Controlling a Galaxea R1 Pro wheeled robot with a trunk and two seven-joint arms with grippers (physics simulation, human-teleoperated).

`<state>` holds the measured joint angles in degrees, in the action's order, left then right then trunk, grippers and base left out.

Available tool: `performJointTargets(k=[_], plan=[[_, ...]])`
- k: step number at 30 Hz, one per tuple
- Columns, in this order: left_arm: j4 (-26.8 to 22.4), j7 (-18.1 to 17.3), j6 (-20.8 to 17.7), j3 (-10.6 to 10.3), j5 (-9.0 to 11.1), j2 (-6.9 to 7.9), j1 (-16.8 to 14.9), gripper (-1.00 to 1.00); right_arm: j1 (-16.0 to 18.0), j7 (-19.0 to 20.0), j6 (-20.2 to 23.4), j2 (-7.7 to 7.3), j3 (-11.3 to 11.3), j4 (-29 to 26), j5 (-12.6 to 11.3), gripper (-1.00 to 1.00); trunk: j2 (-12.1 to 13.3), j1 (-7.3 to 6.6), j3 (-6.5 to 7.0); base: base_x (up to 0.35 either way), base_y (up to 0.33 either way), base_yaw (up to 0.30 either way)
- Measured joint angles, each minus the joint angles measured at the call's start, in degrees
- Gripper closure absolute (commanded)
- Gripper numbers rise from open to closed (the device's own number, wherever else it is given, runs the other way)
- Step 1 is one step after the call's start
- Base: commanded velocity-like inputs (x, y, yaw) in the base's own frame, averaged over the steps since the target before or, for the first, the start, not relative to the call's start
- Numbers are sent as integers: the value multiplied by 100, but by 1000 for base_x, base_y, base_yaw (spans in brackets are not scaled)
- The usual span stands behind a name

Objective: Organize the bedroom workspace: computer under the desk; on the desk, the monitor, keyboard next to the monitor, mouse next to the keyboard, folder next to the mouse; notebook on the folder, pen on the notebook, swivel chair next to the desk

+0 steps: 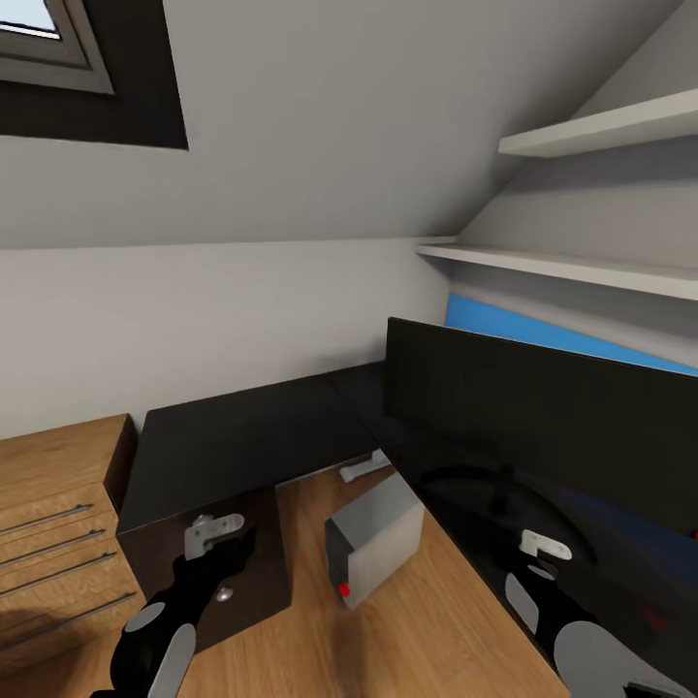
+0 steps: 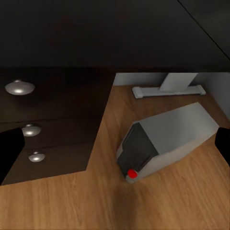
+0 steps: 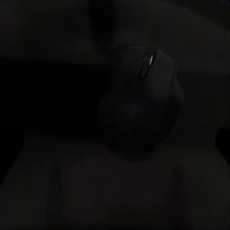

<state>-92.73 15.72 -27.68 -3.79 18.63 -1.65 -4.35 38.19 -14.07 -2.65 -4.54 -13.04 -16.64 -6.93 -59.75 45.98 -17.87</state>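
Two black arms with grey panels are seen reaching forward at the lower edge of the head view. The left claw (image 1: 215, 536) is held low before the black drawers with round silver knobs (image 2: 20, 87) of the long black-topped corner desk (image 1: 242, 436), its arm rising from the lower left corner. The right claw (image 1: 543, 549) is extended over the glossy right-hand wing of the desk, in front of the round foot of the wide black flat monitor (image 1: 543, 407), which stands upright on the desk. Whether either claw is released or clenched cannot be told: only dark finger edges are caught at the sides of each wrist view, and nothing is seen gripped between them.

The small grey tower computer (image 1: 373, 545) with its dark front panel and red round button is placed on the wooden floor (image 1: 456, 620) under the inner corner of the desk, near the white desk leg (image 2: 168, 86). The small dark oval mouse (image 3: 141, 103) is made out dimly in the right wrist view, lying on a dark surface ahead of the right claw, apart from it. A light wooden drawer cabinet (image 1: 58, 504) is seen at the left, beside the desk. A strip of bright blue (image 1: 553, 334) is visible behind the monitor, below two white wall shelves (image 1: 582, 267)
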Motion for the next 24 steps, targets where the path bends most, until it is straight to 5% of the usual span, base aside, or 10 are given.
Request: performJointTargets(k=[10, 24], plan=[[-1, 0, 0, -1, 1, 2, 0, -100, 24, 1, 40, -28, 0, -1, -54, -100, -401, 220, -180, 0, 0, 0], [2, 0, -1, -18, 1, 5, 0, -100, 35, -28, 220, -37, -4, -6, -55, -100, -403, 220, -180, 0, 0, 0]])
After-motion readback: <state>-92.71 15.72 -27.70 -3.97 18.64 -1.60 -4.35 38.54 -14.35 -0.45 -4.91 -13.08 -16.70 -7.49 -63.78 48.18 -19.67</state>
